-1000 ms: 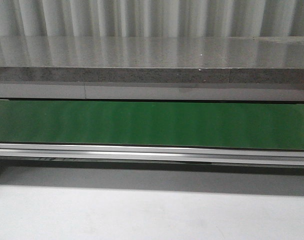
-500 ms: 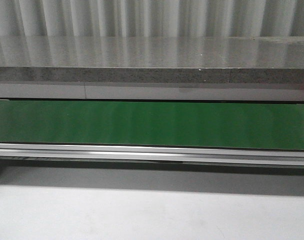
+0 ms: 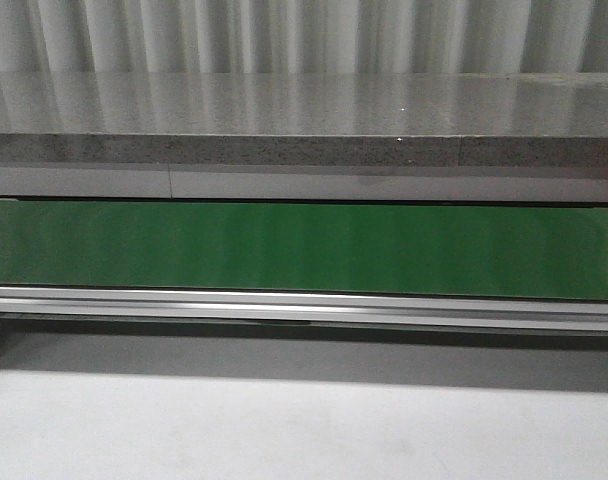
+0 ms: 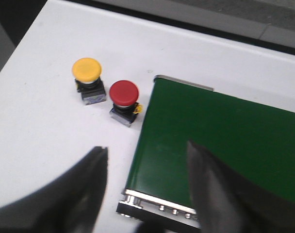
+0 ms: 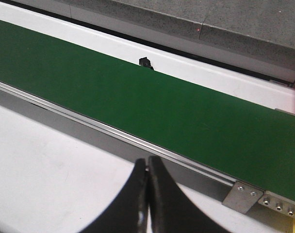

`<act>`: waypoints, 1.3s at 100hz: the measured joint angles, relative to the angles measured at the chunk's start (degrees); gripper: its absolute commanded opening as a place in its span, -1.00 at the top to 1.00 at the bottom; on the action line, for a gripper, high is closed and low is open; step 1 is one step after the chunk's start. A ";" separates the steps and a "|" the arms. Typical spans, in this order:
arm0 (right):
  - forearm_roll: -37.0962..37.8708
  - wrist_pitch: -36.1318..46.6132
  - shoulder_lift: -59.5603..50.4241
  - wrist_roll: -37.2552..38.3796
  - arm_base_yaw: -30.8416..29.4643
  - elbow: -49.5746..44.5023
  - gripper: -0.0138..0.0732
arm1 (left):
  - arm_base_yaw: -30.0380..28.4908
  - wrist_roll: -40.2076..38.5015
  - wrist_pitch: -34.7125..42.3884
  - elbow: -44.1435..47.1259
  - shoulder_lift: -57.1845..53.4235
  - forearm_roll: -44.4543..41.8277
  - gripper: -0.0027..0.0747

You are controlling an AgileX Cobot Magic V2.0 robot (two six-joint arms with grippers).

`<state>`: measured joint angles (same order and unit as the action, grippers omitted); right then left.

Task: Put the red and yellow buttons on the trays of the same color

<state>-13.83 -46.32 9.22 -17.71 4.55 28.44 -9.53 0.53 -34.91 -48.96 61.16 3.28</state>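
Plainly, both push buttons sit in the upper left of the left wrist view, on the white table surface point(image 4: 36, 121): the yellow mushroom-head push button point(image 4: 87, 69) further left, the red mushroom-head push button point(image 4: 124, 92) just beside it and close to the end of the green conveyor belt point(image 4: 220, 136). Each has a round domed plastic cap on a small squarish metal-and-black base. No tray shows clearly; only a red sliver at the right edge and a yellow bit in the lower right corner of the right wrist view, too little to identify.

The left gripper point(image 4: 147, 187) hangs over the table with its dark fingers spread wide and nothing between them. The right gripper point(image 5: 148, 199) has its fingers pressed together, empty, above the table near the belt's metal rail point(image 5: 113, 133).

These buttons are probably light, rigid and top-heavy. The smooth cap looks slippery and rounded, so pinching it risks a squirt-out; the flat-sided base below the cap seems the safer hold, fingers closing squarely across it.
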 measured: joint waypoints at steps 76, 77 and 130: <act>0.00 0.00 0.00 -0.14 0.00 -0.04 0.83 | -8.05 -26.64 -23.84 -34.52 43.65 10.17 -0.48; 0.00 0.00 0.00 -0.14 0.00 -0.04 0.83 | -8.05 -26.93 -24.00 -35.07 43.87 10.17 -0.48; 0.00 0.00 0.00 -0.14 0.00 -0.04 0.83 | -8.05 -28.83 -26.32 -43.36 55.88 11.40 -0.36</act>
<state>-13.83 -46.32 9.22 -17.84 4.55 28.40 -17.58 -28.30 -61.23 -92.31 117.03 14.68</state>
